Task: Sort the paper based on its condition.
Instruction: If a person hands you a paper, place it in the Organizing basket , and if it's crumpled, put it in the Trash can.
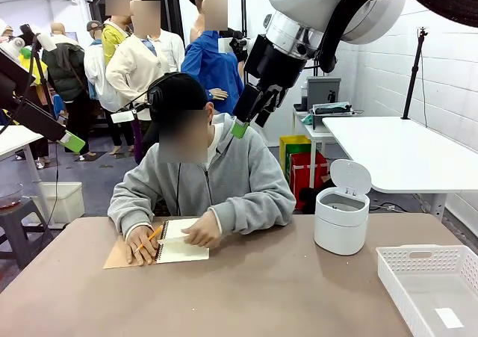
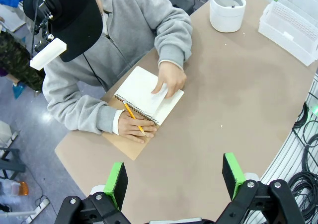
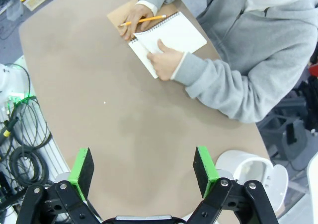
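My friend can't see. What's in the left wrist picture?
A person in a grey hoodie and black cap leans over a brown table, holding a pencil on an open spiral notebook. The left gripper hangs open above the table, and a white bin and white basket stand farther off.

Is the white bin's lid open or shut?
Open: the lid stands upright behind the mouth of the white bin, leaving the top uncovered.

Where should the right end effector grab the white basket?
Pinch the basket at the rim of the wall nearest the bin, from straight above, one finger inside, one outside. The walls are thin and upright and the top is open; the whole body looks too wide to span.
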Controlling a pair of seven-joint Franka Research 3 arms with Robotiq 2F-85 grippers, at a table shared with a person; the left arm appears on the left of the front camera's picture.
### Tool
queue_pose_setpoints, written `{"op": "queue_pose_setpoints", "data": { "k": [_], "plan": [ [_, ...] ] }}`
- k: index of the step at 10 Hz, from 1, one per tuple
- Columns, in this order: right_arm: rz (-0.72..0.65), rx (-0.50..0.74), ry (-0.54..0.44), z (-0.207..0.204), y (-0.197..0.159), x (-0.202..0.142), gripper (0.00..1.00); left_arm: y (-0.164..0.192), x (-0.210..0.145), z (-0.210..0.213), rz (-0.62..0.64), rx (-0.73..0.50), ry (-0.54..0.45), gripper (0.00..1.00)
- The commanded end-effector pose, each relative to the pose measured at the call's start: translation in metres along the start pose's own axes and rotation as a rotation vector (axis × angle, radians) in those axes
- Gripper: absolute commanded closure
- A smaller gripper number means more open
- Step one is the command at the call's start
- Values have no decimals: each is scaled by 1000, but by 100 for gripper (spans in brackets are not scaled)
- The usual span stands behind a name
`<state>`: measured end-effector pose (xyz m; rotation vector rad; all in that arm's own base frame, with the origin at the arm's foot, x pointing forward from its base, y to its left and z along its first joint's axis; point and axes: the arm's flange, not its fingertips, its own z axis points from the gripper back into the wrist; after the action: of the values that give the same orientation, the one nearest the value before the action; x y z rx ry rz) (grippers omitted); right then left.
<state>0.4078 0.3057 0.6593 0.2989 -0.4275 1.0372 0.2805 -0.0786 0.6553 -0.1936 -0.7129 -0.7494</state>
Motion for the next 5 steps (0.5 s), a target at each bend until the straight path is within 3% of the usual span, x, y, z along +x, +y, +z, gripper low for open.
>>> {"op": "queue_pose_setpoints", "data": {
  "k": [1,5],
  "plan": [
    [-3,-1,12,0,0,2,0,1,0,0,2,-4,-5,0],
    [-3,-1,12,0,0,2,0,1,0,0,2,-4,-5,0]
  ]
}}
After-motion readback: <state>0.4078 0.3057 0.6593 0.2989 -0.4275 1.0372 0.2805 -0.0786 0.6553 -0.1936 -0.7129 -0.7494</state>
